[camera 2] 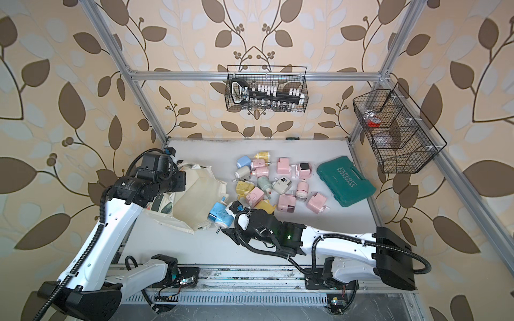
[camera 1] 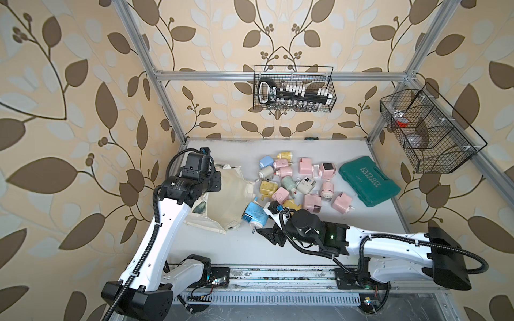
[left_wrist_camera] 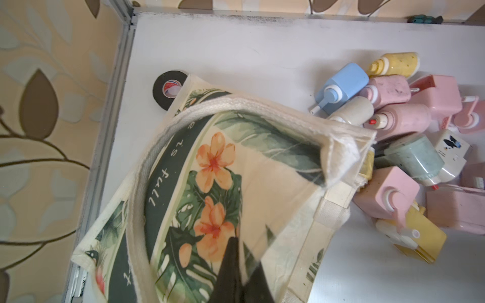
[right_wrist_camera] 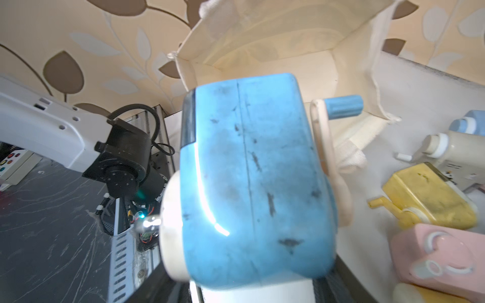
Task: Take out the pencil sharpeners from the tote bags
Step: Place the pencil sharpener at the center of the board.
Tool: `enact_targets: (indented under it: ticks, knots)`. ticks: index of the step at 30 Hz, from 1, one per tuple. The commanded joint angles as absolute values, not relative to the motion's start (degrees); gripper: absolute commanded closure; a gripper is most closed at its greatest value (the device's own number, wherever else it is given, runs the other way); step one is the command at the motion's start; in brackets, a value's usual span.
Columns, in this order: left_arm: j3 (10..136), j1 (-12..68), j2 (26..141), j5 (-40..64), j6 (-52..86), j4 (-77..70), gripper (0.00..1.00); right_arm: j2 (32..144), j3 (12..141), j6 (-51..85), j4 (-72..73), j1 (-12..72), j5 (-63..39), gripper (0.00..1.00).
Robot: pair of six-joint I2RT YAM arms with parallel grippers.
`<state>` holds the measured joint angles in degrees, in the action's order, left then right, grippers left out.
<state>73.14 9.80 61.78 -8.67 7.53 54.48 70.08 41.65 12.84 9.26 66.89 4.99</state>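
The cream tote bag [camera 1: 228, 194] [camera 2: 194, 194] is held up and tipped left of centre, its leaf-and-flower face [left_wrist_camera: 210, 162] turned up toward the left wrist camera. My left gripper [left_wrist_camera: 244, 262] is shut on a fold of its fabric. A scuffed light blue pencil sharpener [camera 1: 254, 215] [camera 2: 221, 214] [right_wrist_camera: 257, 183] sits just outside the bag's open mouth [right_wrist_camera: 262, 52], and my right gripper [right_wrist_camera: 252, 286] is shut on it. Several more pencil sharpeners [camera 1: 300, 180] [left_wrist_camera: 393, 126], pink, yellow, blue, cream and mint, lie piled on the white table right of the bag.
A teal "EXPLOIT" case [camera 1: 368, 180] lies right of the pile. A black tape roll [left_wrist_camera: 168, 89] sits at the bag's far corner. Two black wire baskets [camera 1: 293, 89] [camera 1: 428, 127] hang on the back and right frame rails.
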Motion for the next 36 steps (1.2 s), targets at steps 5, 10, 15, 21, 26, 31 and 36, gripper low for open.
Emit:
enact_targets:
  ticks: [5,10,15,21,26,31,36]
  knots:
    - [76.74,7.03,57.97,-19.51,8.54,54.11,1.0,69.77,39.17,14.85,5.76,60.19,4.07,0.51]
    - [75.95,6.94,57.59,-26.17,9.07,53.37,1.0,77.8,39.42,17.07,7.81,55.87,0.89,0.5]
    - [74.55,6.86,58.71,-26.95,9.13,52.03,1.0,87.03,43.32,17.53,7.59,55.79,1.68,0.51]
    - [71.79,6.77,60.33,-23.47,10.29,50.38,1.0,94.13,46.9,18.87,9.27,55.77,1.5,0.51]
    - [68.59,6.68,61.63,-22.47,11.04,47.92,1.0,101.26,52.39,18.98,7.08,55.76,4.16,0.49]
    - [66.75,6.51,62.84,-19.42,12.0,46.23,1.0,106.21,56.95,18.59,5.03,56.5,6.77,0.44]
    - [63.98,6.5,62.8,-14.64,11.91,44.15,1.0,108.91,59.34,17.83,3.77,56.51,6.5,0.37]
